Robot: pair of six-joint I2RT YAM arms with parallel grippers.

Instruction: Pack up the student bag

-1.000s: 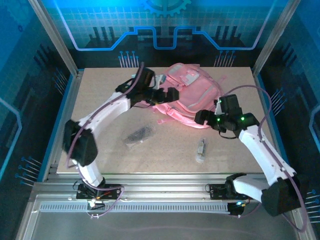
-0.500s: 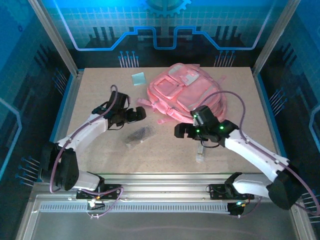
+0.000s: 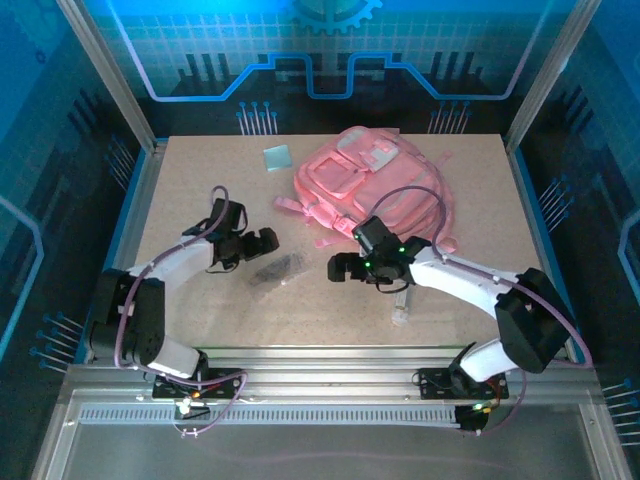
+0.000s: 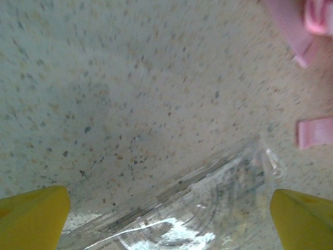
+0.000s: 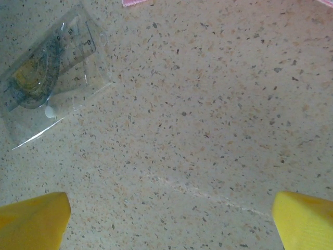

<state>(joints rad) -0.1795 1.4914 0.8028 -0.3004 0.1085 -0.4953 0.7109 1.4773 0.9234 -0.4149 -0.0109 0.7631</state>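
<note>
Both arms are off the student bag (image 3: 375, 190) now. A sec ago the left gripper (image 3: 266, 240) was at the bag's left side and the right gripper (image 3: 337, 268) at its lower right edge. Since then each has swung down and toward the near side of the bench (image 3: 200, 180), the left one outward, the right one inward.

They now sit either side of a clear pouch (image 3: 277, 270) with a ruler and protractor inside. The left one is just beside it, the right a bit further off.

Jaws on both are wide, nothing held. In the left wrist view the yellow fingertips (image 4: 36, 213) stand far apart w/ the pouch's edge lying low between them, not gripped.

The bag lies flat at the far-middle of the bench, front pockets up, straps (image 3: 325, 242) trailing toward the arms. A teal square (image 3: 275, 158) to its left shows now that the left arm is clear of it.

My read – bag handling is paused and the job turns to fetching contents, pouch first. It looks thin and slick, so prob. awkward to lift off the flat surface. A small greyish item (image 3: 401, 302) waits near the right arm – can't tell what.
</note>
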